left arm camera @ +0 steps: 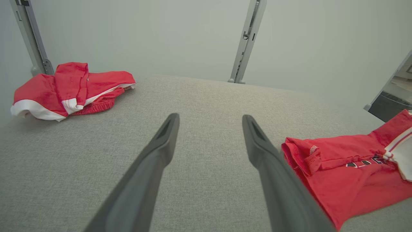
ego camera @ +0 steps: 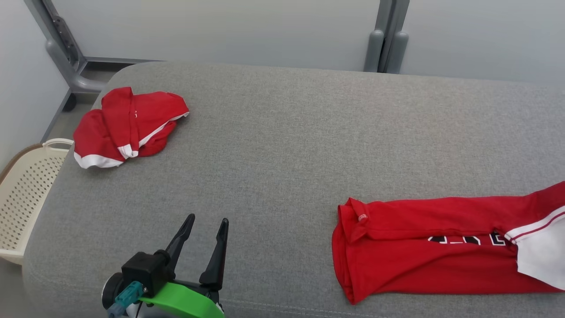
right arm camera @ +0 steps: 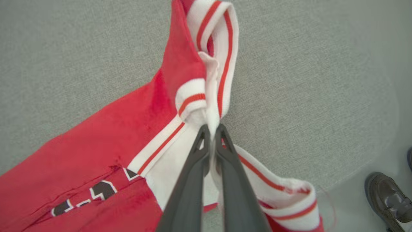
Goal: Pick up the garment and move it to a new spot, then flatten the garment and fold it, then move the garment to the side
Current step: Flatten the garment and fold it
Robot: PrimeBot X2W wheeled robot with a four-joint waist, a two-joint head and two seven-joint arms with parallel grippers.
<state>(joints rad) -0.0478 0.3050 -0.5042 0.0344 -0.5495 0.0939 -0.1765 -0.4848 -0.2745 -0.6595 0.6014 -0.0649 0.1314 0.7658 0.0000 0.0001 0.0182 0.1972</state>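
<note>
My left fingers (ego camera: 218,251) sit at the near left, spread wide and pointing toward the far side, with nothing between them. My right fingers (right arm camera: 191,180) are pressed together at the tips, pinching the garment (right arm camera: 128,138) by its white striped edge

The light is bright, soft and even across the counter (ego camera: 282,132), with no glare. My left gripper (ego camera: 208,219) throws hardly any shadow, and only a faint one lines the garment (ego camera: 419,265) edge. The head view is sharp. In my left wrist view the fingers (left arm camera: 145,180) blur near the lens and the wall posts (left arm camera: 246,38) lean. My right wrist view is soft, and the shoe (right arm camera: 386,196) is smeared.
</note>
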